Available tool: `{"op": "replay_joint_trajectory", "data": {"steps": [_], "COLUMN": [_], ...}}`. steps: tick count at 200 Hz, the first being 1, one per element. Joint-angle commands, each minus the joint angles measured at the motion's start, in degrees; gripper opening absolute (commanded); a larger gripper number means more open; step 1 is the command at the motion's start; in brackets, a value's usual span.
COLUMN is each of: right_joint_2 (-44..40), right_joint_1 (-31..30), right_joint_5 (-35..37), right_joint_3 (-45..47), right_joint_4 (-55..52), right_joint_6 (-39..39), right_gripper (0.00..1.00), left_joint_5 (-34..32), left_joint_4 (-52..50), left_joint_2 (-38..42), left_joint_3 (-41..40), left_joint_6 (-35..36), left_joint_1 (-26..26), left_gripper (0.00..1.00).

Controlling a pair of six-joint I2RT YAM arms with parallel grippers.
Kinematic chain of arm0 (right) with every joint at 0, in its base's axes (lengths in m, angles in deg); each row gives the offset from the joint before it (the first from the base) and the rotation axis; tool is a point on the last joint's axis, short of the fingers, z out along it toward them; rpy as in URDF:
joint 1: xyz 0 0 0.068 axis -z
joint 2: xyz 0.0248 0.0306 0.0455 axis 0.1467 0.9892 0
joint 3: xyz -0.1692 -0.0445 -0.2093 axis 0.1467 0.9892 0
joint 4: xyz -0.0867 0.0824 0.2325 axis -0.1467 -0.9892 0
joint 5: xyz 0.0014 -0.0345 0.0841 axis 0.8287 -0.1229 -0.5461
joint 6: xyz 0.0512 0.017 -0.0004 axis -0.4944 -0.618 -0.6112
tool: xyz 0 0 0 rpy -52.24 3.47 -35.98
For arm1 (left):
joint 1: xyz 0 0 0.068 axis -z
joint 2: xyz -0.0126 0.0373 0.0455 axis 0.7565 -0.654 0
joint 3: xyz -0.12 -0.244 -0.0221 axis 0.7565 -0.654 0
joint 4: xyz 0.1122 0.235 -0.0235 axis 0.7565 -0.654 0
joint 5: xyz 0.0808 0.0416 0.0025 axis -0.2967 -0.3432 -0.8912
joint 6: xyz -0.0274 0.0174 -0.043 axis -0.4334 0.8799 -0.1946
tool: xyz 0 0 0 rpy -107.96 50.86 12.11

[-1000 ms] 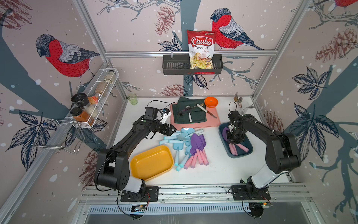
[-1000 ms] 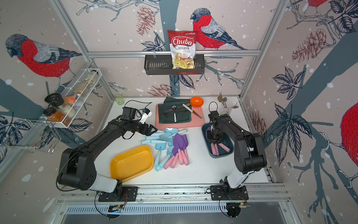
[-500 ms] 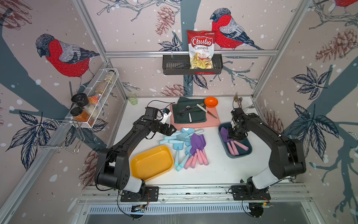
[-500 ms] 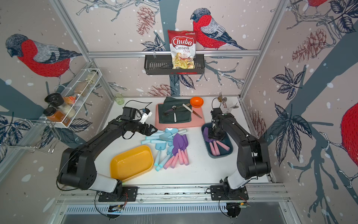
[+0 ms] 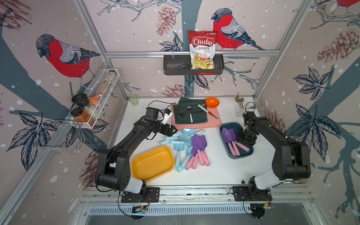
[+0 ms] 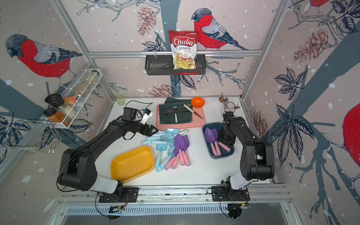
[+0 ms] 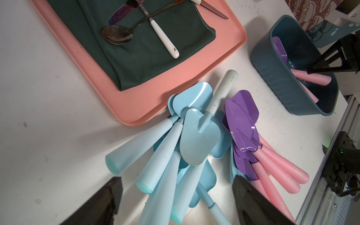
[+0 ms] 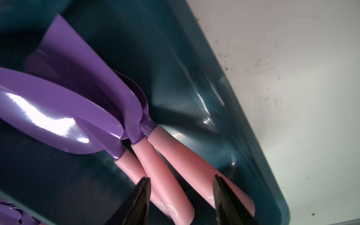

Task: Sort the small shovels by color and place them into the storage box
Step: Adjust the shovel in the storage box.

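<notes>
A heap of small shovels lies mid-table: light blue ones [image 5: 181,140] [image 7: 198,140] and purple-bladed, pink-handled ones [image 5: 198,150] [image 7: 243,120] beside them. Three purple shovels [image 8: 81,109] lie in the dark blue storage box [image 5: 238,156] [image 8: 194,87] at the right. An empty yellow storage box [image 5: 152,163] sits front left. My left gripper [image 5: 173,129] [image 7: 177,180] hangs open over the handle end of the blue shovels. My right gripper [image 5: 244,139] [image 8: 180,180] is inside the blue box, open just above the pink handles, gripping nothing.
A pink tray [image 5: 214,122] with a green cloth, spoons and a white-handled knife lies behind the heap. An orange bowl [image 5: 212,102] sits at its far corner. A green cup [image 5: 133,99] stands back left and a jar of cutlery [image 5: 240,109] back right.
My right gripper has opened and let a purple shovel go into the dark blue box, and it has shifted toward the box's right side. The left arm has not moved.
</notes>
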Motion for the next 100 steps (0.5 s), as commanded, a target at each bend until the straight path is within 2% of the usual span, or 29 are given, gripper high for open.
{"op": "replay_joint_trajectory", "data": {"steps": [1, 59, 85, 100], "right_joint_2": [1.33, 4.44, 4.89, 4.89], "right_joint_1": [-0.98, -4.46, -5.18, -5.62], "right_joint_5": [3.24, 3.42, 4.46, 5.08], "right_joint_3": [0.28, 1.76, 2.13, 1.96], "right_joint_4": [-0.82, 0.67, 1.20, 1.31], "right_joint_6": [0.52, 1.05, 1.03, 1.31], "right_gripper": [0.58, 0.53, 0.46, 0.45], "left_joint_5": [1.14, 1.02, 1.15, 1.17], "left_joint_4": [0.20, 0.20, 0.12, 0.20], "left_joint_2": [0.21, 0.44, 0.44, 0.44], "left_joint_3": [0.00, -0.07, -0.06, -0.10], "left_joint_6": [0.50, 0.45, 0.36, 0.36], "left_joint_1": [-0.15, -0.11, -0.11, -0.12], "left_gripper": [0.92, 0.92, 0.92, 0.92]}}
